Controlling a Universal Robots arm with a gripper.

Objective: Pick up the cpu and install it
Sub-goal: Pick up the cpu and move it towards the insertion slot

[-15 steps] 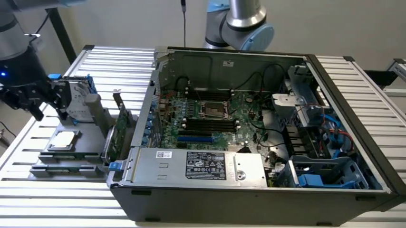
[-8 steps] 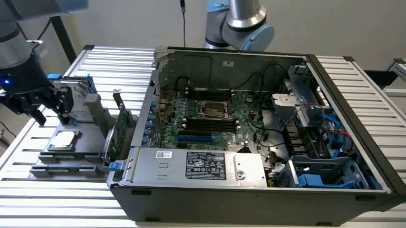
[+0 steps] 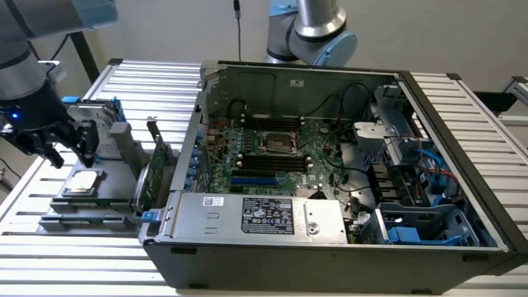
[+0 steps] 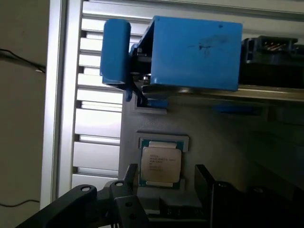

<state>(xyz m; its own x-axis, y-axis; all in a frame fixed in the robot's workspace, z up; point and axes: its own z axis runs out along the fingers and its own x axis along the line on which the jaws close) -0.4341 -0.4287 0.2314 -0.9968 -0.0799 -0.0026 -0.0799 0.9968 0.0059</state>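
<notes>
Gripper (image 4: 165, 172): hangs right over the cpu, black fingers (image 4: 129, 173) spread wide, one on each side of the chip, clamps nothing.
Cpu (image 4: 161, 164): lies flat, metal top up, in a shallow seat of the grey holder (image 4: 223, 142); well apart from the computer case.
Writing on cpu: several dark printed lines across the silver top, too small to read.
Gap, from the exterior view: fingertips sit just above the cpu (image 3: 83, 181), apart from it, no contact.
Blue bracket (image 4: 194, 52): stands just beyond the cpu on the same holder, clipped around a hard drive (image 3: 97, 114); bears a faint dark scuff, no lettering.
Wrist light (image 3: 12, 115): glows blue on the arm above the gripper.
Expansion card (image 3: 153, 168): stands on edge, green, between holder and case.
Computer case (image 3: 330, 247): lies on its side, panel off, at the exterior view's right of the holder.
Socket (image 3: 278, 143): sits bare and open in the middle of the green motherboard (image 3: 322, 158).
Power supply (image 3: 330, 219): fills the near edge of the case, carries a black label (image 3: 268, 216) with white print and marks, unreadable.
Sticker (image 3: 214, 201): white, barcode-like, beside that label, text not legible.
Table (image 3: 83, 263): ribbed aluminium slats under everything.
</notes>
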